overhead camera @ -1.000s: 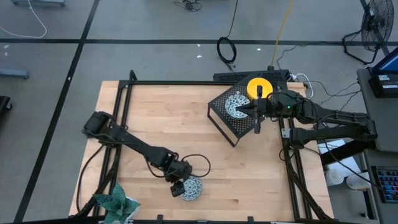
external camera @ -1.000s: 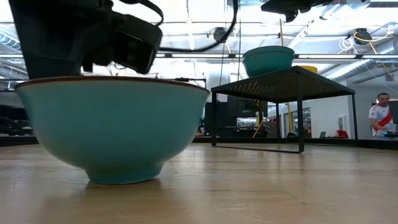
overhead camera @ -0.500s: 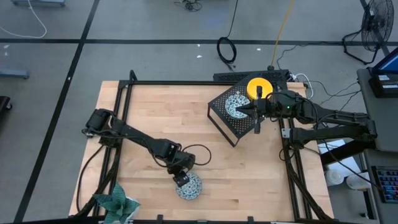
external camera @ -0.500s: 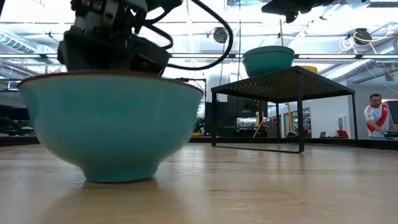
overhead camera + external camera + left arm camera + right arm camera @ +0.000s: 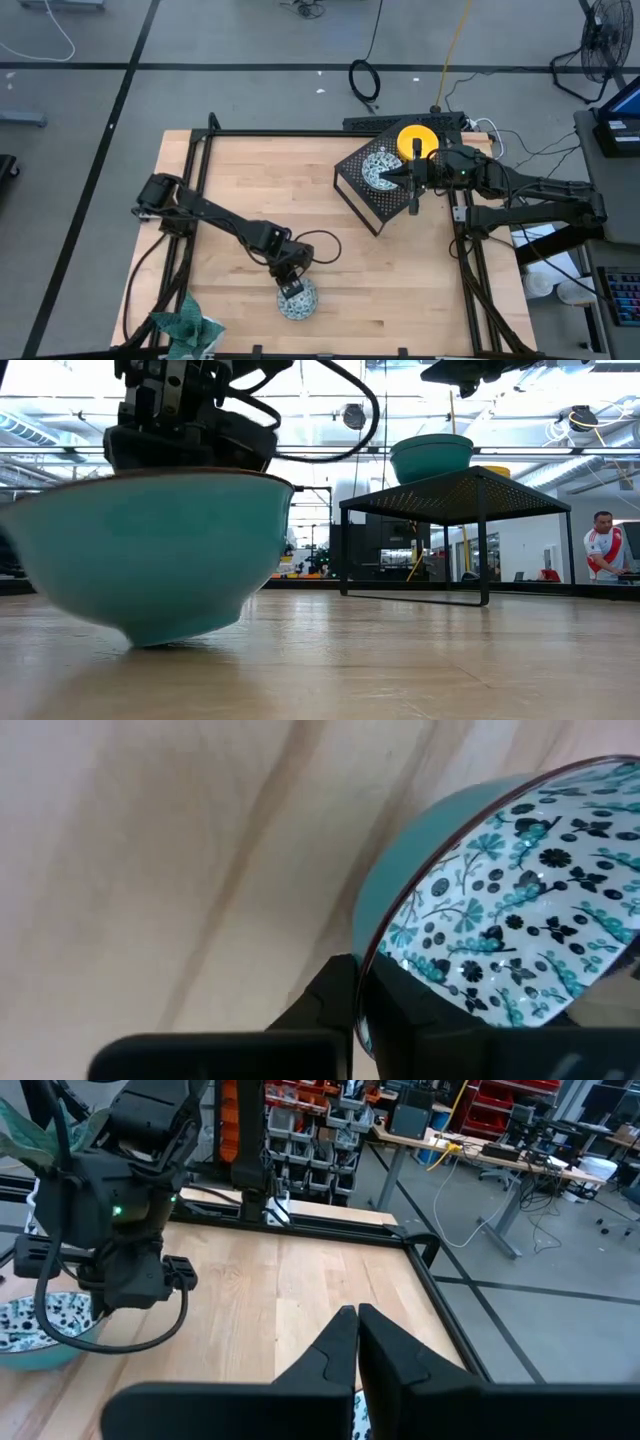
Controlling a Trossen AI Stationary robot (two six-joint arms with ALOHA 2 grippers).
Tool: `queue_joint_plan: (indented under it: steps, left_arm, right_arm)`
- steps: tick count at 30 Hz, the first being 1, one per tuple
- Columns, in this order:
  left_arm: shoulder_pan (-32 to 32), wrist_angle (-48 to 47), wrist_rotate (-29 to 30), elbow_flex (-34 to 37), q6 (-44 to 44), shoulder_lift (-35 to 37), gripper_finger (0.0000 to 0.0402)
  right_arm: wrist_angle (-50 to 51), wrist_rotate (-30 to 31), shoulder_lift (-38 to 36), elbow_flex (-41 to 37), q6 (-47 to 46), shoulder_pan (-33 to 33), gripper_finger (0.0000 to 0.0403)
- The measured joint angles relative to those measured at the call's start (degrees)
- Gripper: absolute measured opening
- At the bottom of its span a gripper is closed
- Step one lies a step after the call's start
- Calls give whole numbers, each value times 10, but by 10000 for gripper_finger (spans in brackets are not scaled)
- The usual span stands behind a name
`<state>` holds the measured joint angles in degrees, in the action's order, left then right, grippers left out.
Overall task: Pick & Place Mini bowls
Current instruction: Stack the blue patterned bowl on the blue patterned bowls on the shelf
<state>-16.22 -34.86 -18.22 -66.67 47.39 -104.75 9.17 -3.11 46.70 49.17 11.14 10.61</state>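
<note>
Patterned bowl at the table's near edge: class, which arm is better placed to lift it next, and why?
Left. The left gripper is already at the rim of the tilted patterned bowl; the right gripper is over the black stand.

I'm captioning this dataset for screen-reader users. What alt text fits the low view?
A teal bowl sits tilted on the wooden table, its rim gripped from above by the left pincer. Behind, a black perforated stand carries another teal bowl.

My left gripper (image 5: 292, 288) covers part of the patterned bowl's (image 5: 298, 300) rim; my right arm partly hides the yellow bowl (image 5: 414, 137).
</note>
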Motion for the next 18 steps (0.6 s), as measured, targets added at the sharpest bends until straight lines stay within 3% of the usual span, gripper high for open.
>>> queue_joint_plan:
  steps: [3, 10, 14, 18]
  left_arm:
    - [6, -3, 48, 1, -30, 17, 9]
    - [10, -15, 272, -2, -125, 118, 8]
    - [4, 0, 473, -5, -228, 188, 8]
    - [2, 86, 676, -5, -377, 238, 8]
  right_arm:
    - [0, 0, 0, 0, 0, 0, 0]
    - [-1, 0, 0, 0, 0, 0, 0]
    - [-2, -1, 0, 0, 0, 0, 0]
    - [-8, -1, 0, 0, -3, 0, 0]
